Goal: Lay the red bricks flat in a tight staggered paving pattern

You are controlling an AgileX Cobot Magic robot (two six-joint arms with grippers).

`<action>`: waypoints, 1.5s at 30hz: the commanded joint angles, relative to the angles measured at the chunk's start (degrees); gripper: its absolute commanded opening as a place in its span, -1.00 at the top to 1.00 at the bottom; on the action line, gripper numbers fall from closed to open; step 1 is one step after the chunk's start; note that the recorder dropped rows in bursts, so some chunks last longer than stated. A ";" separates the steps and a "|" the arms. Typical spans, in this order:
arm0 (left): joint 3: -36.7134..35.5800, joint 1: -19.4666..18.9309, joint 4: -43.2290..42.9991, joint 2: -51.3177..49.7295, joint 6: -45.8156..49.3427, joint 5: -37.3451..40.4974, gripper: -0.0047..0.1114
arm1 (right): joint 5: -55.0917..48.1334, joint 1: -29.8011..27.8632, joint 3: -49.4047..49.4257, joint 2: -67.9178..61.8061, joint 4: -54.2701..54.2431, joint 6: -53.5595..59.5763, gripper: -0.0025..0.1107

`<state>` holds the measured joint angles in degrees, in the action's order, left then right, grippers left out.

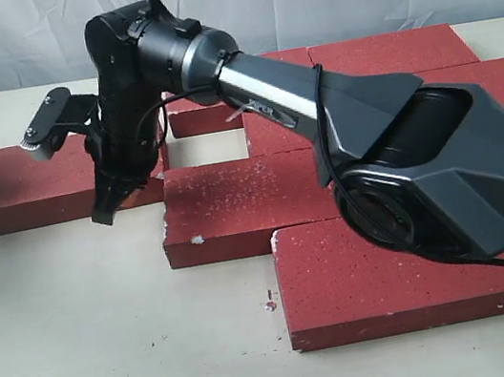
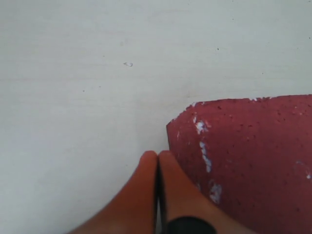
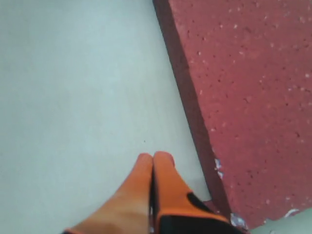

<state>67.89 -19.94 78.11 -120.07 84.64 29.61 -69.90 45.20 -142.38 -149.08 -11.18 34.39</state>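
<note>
Bricks (image 1: 235, 201) are lying flat on the table (image 1: 117, 366) in offset rows. We are judging the closing-up step to be in hand: beyond the inner end of the leftmost brick (image 1: 39, 185) a gap (image 1: 208, 147) of bare table is showing. Our right fingers (image 3: 163, 168) are pressed together, gripping nothing, hanging just beside that brick's near long edge. Our left fingers (image 2: 146, 170), likewise closed and empty, are sitting at its outer corner. Next we are probably needing a steady sideways push on it.
</note>
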 commanded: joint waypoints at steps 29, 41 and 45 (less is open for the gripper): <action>0.20 -0.12 0.84 0.21 0.01 0.19 0.92 | -0.06 0.01 12.15 7.09 -1.12 -3.83 0.97; 0.20 0.15 2.57 0.10 1.53 0.15 0.92 | 0.95 -4.26 11.81 11.31 6.20 -6.12 0.97; 0.20 0.15 3.28 0.10 1.53 0.15 0.92 | -0.06 -7.70 11.81 13.50 -4.64 -5.00 0.97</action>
<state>67.89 -19.94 80.17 -120.07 85.78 29.51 -69.36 39.69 -130.41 -137.57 -9.62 28.51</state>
